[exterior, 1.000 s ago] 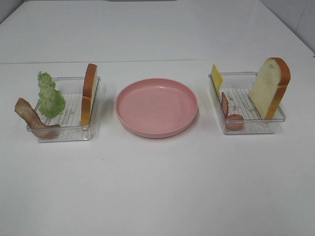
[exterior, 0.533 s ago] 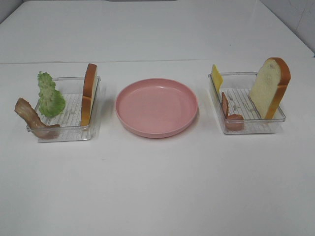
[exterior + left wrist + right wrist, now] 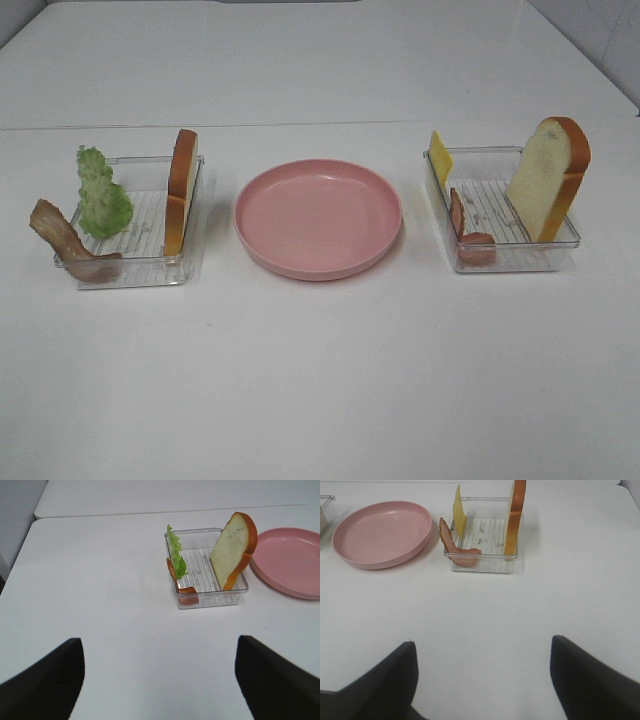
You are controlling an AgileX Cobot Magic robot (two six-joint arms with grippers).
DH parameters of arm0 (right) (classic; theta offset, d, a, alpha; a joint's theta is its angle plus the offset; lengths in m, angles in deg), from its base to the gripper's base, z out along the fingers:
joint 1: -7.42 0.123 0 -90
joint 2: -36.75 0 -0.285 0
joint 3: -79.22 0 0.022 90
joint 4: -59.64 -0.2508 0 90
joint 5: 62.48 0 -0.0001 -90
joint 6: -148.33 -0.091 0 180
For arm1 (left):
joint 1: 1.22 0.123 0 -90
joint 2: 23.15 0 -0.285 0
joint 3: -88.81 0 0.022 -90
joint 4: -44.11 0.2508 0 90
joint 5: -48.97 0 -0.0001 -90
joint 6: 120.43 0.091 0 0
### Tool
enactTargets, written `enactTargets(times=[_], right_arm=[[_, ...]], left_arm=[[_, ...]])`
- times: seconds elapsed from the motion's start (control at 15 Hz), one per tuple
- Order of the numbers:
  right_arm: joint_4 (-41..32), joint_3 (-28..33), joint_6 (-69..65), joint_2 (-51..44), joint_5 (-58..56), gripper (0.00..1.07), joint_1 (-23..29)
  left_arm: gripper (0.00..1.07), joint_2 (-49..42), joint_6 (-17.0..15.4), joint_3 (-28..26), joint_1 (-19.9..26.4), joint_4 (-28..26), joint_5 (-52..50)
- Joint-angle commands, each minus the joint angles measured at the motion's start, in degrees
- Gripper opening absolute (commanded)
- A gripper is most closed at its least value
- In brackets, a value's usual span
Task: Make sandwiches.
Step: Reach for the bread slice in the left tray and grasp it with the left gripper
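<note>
White worktop [image 3: 320, 380], wide and plain, and no sandwich built yet. The pink plate [image 3: 318, 215] sits in the middle with nothing on it.

At its 9 o'clock is the left tray [image 3: 130, 274]. It holds lettuce [image 3: 103, 195], left bacon [image 3: 60, 235] draped over the rim, and left bread [image 3: 180, 190] standing on edge. At 3 o'clock is the right tray [image 3: 515, 264], with cheese [image 3: 440, 158] upright, right bacon [image 3: 462, 225] curled low, and right bread [image 3: 547, 180] leaning on the outer wall.

The left end effector [image 3: 157, 645] and right end effector [image 3: 482, 642] both gape wide, hold nothing, and sit well apart from the trays.

Now the hazards. Either bread could topple if nudged off-centre. The thin cheese may slip a pinch. That draped bacon could snag and drag its light tray. And two arms converging on one plate risk a clash.
</note>
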Motion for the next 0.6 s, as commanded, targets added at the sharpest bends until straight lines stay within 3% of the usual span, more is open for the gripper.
enactTargets(times=[0.07, 0.47, 0.6], right_arm=[[-0.29, 0.06, 0.29, -0.86, 0.57, 0.71, -0.4], [-0.29, 0.06, 0.29, -0.86, 0.57, 0.71, -0.4], [-0.29, 0.06, 0.29, -0.86, 0.57, 0.71, -0.4]], left_arm=[[0.78, 12.66, -0.17, -3.15, -0.34, -1.15, -5.27], [0.78, 43.95, 1.09, -20.51, -0.34, -7.33, -3.38], [0.78, 57.81, 2.64, -31.51, -0.34, -10.71, 3.21]])
